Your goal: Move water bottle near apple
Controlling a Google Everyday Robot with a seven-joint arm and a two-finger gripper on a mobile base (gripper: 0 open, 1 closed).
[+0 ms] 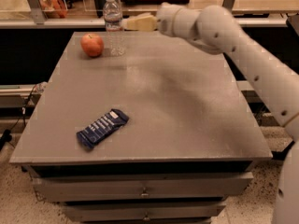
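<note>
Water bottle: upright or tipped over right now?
Upright. The water bottle stands vertical on its base on the table, close beside the apple; the gripper is level with its upper part.

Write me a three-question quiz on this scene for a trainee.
1. In the picture, on which side of the apple does the bottle stand? A: left. B: right. C: in front.
2. True or false: the wrapper lies at the far edge of the table.
3. Fill in: the gripper is above the table's far edge, just right of the ___.

Key: 1 B. 2 false, it lies near the front edge. 3 bottle.
</note>
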